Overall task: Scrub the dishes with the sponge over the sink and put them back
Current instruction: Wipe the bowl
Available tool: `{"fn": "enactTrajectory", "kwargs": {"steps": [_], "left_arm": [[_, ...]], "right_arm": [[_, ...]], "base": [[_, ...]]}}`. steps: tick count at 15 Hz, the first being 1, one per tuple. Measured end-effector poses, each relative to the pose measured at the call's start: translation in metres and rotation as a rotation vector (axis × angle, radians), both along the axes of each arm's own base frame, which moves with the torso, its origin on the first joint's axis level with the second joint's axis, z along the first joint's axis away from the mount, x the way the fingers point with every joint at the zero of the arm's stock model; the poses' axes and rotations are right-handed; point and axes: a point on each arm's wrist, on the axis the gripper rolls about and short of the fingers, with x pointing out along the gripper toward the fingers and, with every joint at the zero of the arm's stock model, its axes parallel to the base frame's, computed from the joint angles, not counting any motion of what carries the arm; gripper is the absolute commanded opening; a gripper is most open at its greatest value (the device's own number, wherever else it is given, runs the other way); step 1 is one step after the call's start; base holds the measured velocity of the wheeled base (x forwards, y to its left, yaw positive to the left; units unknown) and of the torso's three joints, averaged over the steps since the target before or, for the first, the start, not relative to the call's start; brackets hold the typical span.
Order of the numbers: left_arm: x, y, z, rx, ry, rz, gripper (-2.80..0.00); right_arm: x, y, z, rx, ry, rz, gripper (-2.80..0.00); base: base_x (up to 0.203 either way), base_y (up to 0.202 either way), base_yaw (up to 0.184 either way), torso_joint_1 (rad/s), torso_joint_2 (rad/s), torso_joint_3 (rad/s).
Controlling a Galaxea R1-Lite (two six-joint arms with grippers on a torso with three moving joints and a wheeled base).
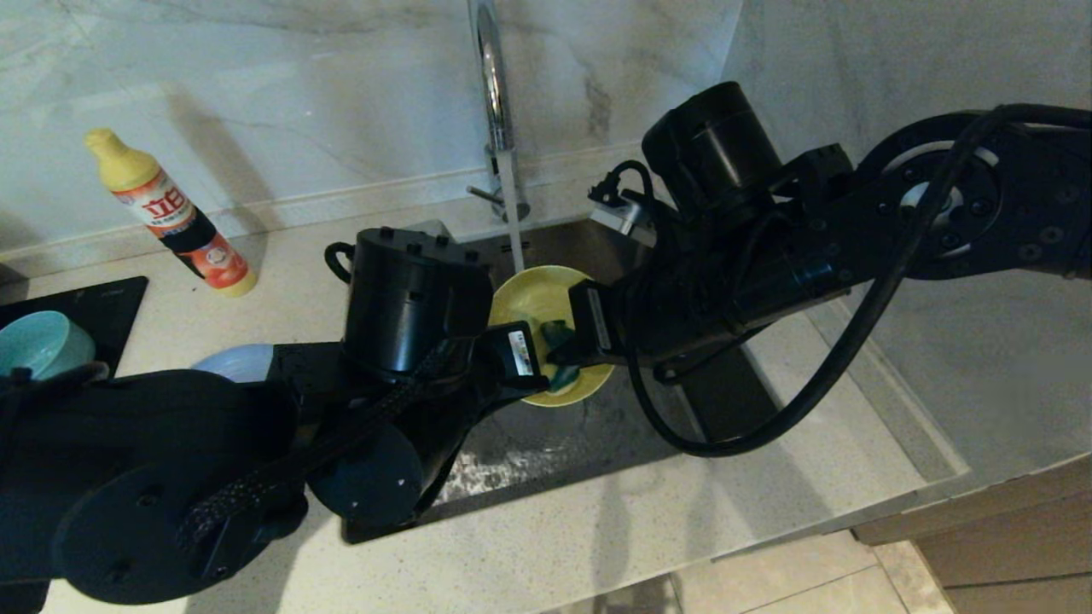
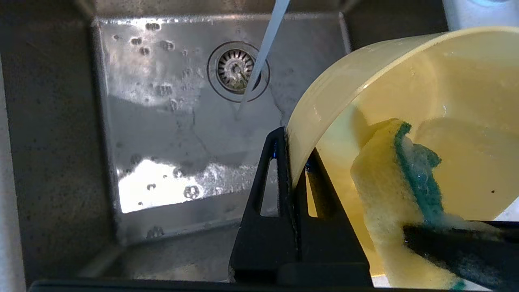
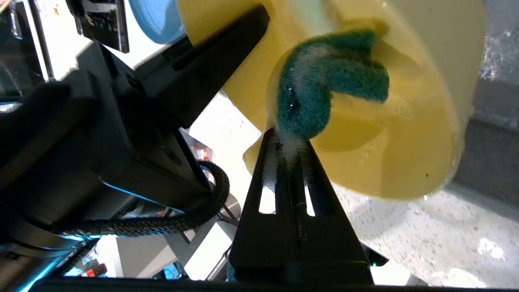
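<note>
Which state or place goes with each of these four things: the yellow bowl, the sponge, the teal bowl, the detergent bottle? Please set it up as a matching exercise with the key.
Things:
1. yellow bowl
2. sponge
3. teal bowl
4. detergent bottle

States or places:
A. standing upright on the counter by the back wall
B. pinched at its rim by the left hand, over the sink
C. sitting at the far left of the counter
D. folded and soapy, clamped in the right hand, pressed inside a dish

Pairs: 1-B, 2-D, 3-C, 4-A
</note>
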Motion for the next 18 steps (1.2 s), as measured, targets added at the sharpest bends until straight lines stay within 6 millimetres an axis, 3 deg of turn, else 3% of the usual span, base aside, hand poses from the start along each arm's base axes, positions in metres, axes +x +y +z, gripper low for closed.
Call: {"fn": "enactTrajectory", "kwargs": {"steps": [4,8,18], "left_arm": [[-0.004,0.002,0.003,-0.01,-0.004,-0.007,-2.8],[-0.008,0.007,-0.002,0.004,0.006,-0.006,-2.8],[-0.01,0.011,-0.008,0.016,0.013,-0.001,-2.8]], "right_arm": [[0.005,-0.002,0.0,0.009,-0.009,-0.014,-2.8],[0.013,-0.022,0.014,0.048,-0.055,-0.069,-2.8],[0.007,-0.044,0.033,0.075,-0.086,-0.102,-2.8]], "base": [[0.0,0.0,0.0,0.0,0.0,0.0],[0.0,0.0,0.0,0.0,0.0,0.0],[0.0,0.0,0.0,0.0,0.0,0.0]]}}
